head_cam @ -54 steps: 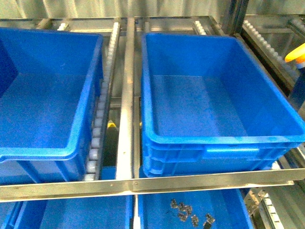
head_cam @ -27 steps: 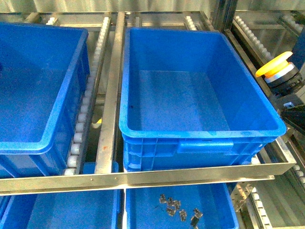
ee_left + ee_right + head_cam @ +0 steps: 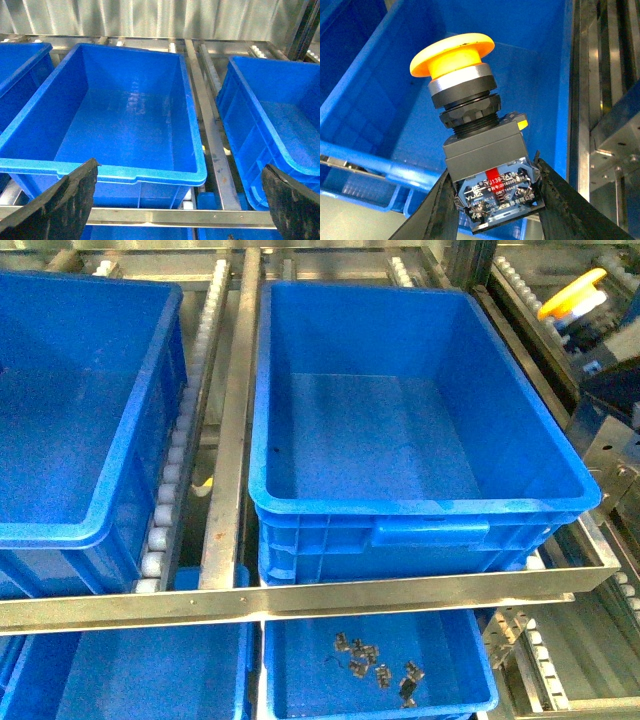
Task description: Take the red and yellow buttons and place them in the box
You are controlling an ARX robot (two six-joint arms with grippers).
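Right end effector (image 3: 495,200): closed on the black body of 1 yellow button (image 3: 465,75), with the cap clear of the fingers. In the front view the button (image 3: 572,295) sits at far right, outside the box (image 3: 420,510), beyond its right rim. Left end effector (image 3: 180,165): fingers spread wide, gripping nothing. A second blue crate (image 3: 90,530) stands left of the box.

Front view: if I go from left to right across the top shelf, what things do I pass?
A big blue plastic crate → strip of small white rollers → long silver metal rail → deep bright-blue plastic box → yellow mushroom-cap push button.
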